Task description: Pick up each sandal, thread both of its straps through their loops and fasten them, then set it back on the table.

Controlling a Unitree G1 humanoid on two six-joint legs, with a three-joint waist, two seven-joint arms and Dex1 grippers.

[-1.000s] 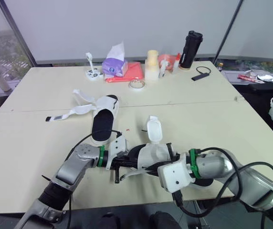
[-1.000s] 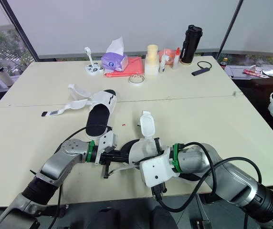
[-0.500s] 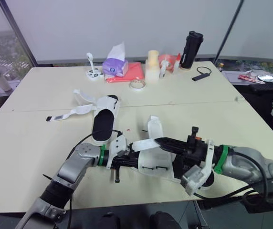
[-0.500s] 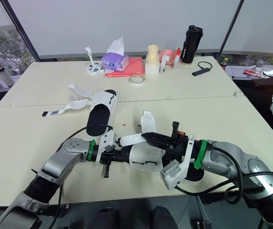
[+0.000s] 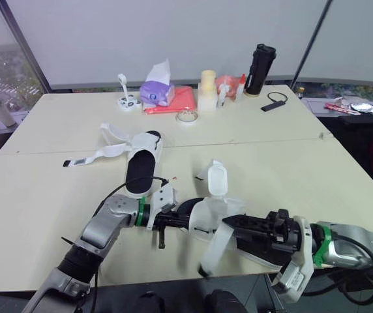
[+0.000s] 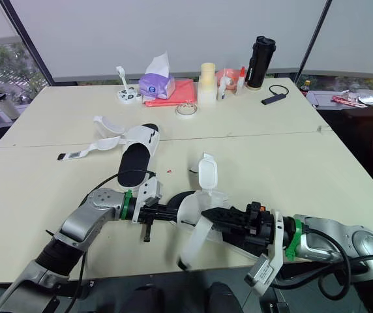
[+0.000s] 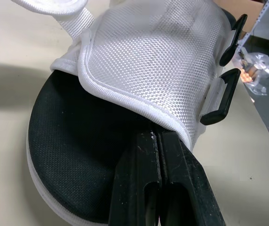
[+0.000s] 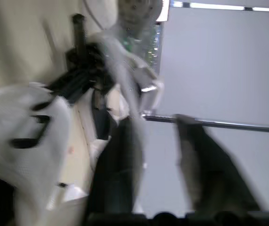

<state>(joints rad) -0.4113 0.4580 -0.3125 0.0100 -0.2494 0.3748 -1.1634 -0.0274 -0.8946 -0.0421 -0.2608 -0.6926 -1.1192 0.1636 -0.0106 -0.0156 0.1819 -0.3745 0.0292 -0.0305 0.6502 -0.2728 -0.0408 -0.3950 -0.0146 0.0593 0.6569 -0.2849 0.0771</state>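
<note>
Currently | my left hand (image 7: pixel 157 136) clenched on sandal (image 7: pixel 144 52) | right hand (image 5: pixel 233 225) released | risk: loose strap (image 5: pixel 218 246) dangling past worktop (image 5: pixel 291 163) edge, may slip my reach.

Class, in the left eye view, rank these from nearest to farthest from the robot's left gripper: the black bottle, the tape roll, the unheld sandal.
Measured from the left gripper, shut on the near sandal:
1. unheld sandal, just beyond it, slightly left.
2. tape roll, farther back, mid-table.
3. black bottle, far right end.
</note>
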